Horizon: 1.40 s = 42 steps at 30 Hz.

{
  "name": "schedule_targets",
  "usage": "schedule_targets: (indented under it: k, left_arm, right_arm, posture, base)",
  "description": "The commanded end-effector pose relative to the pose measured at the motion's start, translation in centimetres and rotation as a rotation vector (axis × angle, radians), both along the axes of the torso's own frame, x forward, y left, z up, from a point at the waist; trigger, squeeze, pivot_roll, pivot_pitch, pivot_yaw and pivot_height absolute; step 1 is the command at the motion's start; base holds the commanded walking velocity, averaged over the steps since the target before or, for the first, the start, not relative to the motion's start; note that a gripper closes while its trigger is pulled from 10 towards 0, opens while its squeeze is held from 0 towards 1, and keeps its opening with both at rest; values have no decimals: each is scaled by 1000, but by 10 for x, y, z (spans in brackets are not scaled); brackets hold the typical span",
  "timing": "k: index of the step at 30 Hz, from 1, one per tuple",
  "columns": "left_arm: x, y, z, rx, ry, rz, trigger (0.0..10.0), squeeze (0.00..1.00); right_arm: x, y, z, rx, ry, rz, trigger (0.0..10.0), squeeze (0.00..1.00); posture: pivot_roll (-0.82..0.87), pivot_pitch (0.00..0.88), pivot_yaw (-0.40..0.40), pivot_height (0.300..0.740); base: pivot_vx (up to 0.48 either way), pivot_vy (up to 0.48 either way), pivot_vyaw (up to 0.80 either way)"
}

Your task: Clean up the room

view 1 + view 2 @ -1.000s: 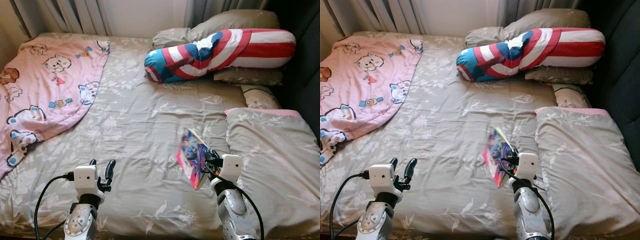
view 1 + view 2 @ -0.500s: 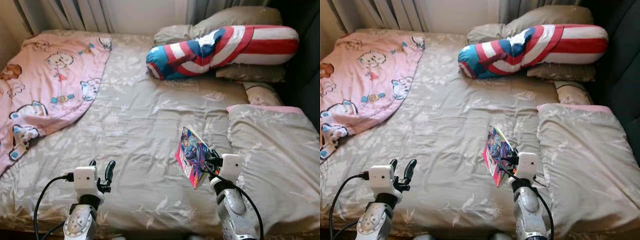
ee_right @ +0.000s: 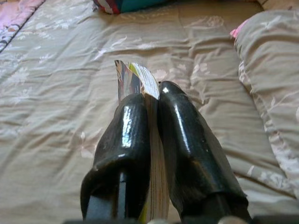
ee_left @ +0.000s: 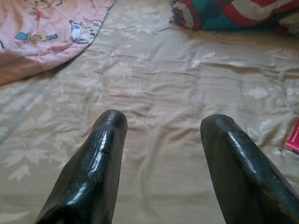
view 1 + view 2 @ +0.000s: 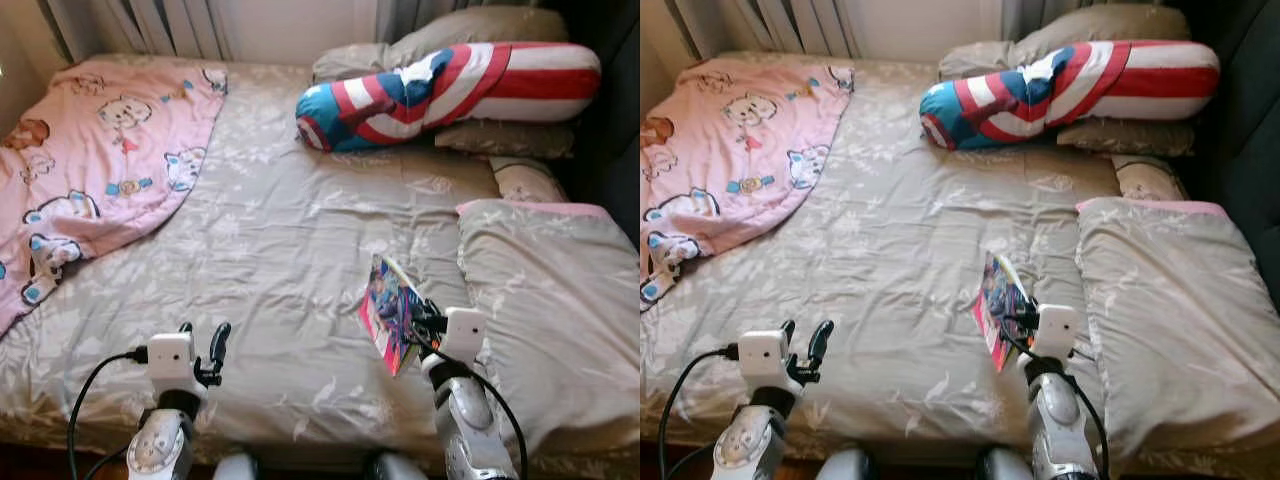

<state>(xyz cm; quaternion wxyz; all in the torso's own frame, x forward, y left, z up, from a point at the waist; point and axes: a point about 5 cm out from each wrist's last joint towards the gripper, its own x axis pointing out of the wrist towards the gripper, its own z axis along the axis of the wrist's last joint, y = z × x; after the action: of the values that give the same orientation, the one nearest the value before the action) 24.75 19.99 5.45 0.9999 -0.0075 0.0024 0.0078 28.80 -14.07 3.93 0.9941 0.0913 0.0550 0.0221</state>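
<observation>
A thin colourful comic book point(image 5: 390, 312) is held upright on edge above the grey floral bedspread point(image 5: 290, 240), with my right gripper point(image 5: 423, 328) shut on its lower edge. In the right wrist view both black fingers point(image 3: 133, 140) press the book's pages point(image 3: 139, 84) between them. My left gripper point(image 5: 203, 340) hovers open near the bed's front edge, and its two fingertips point(image 4: 110, 126) stand well apart over bare bedspread. A pink cartoon blanket point(image 5: 90, 150) lies crumpled on the bed's far left side.
A long red, white and blue shield-print bolster point(image 5: 450, 90) lies across the head of the bed on grey pillows point(image 5: 470, 30). A large grey pillow point(image 5: 555, 300) lies at the right. Curtains point(image 5: 140, 25) hang behind. Dark furniture point(image 5: 615, 140) borders the right side.
The camera has drawn back a little, so the bed's front edge and my lower body now show. The right gripper still holds the book; the left stays open.
</observation>
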Motion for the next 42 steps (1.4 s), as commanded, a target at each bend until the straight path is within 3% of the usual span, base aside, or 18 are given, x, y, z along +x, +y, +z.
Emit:
schedule_targets:
  k: [1,6,7,8,10,11,13,18,28,32,34,35,40,42]
  left_arm:
    - [-3,2,-1,-3,10,8,10000,0]
    - [-3,3,-1,0,10,10,10000,0]
    - [-3,4,-1,2,10,10,10000,0]
    - [-3,4,-1,2,10,10,10000,0]
    - [-3,4,0,5,10,5,10000,0]
    - [-3,4,0,6,10,4,10000,0]
    - [-4,5,2,9,7,4,10000,0]
    - [-7,12,4,27,10,10,10000,0]
    - [-19,26,9,71,30,7,10000,0]
    - [-23,28,11,79,37,7,10000,0]
    - [-27,28,12,86,49,-4,10000,0]
    - [-27,28,12,86,49,-4,10000,0]
    - [-37,33,16,105,62,-1,10000,0]
    - [-40,36,17,112,71,0,10000,0]
  right_arm:
    - [2,-1,6,15,-42,-8,10000,0]
    - [5,-1,6,93,-35,-43,10000,0]
    - [8,-2,4,170,-13,-72,10000,0]
    - [8,-2,4,170,-13,-72,10000,0]
    - [18,-5,5,334,11,-126,10000,0]
    - [19,-5,6,346,7,-126,10000,0]
    - [32,-11,16,477,-17,-172,10000,0]
    - [55,-29,39,644,-94,-247,10000,0]
    - [71,-51,52,892,-149,-333,10000,0]
    - [63,-61,37,949,-122,-413,10000,0]
    - [45,-67,9,951,-8,-509,10000,0]
    - [45,-67,9,951,-8,-509,10000,0]
    - [13,-62,-34,949,187,-619,10000,0]
    - [6,-62,-41,950,209,-632,10000,0]
  posture:
    - [83,171,-39,646]
    - [89,172,-34,646]
    - [90,172,-29,646]
    - [90,172,-29,646]
    - [108,175,-20,646]
    - [110,176,-18,646]
    - [123,176,-6,646]
    - [143,175,11,646]
    - [190,194,49,646]
    - [216,217,67,646]
    - [233,231,77,646]
    - [233,231,77,646]
    - [269,261,96,646]
    - [273,267,105,646]
  base:
    - [0,0,0]
    - [0,0,0]
    - [0,0,0]
    - [0,0,0]
    - [0,0,0]
    - [0,0,0]
    - [0,0,0]
    - [0,0,0]
    - [0,0,0]
    - [0,0,0]
    - [0,0,0]
    - [0,0,0]
    - [0,0,0]
    - [0,0,0]
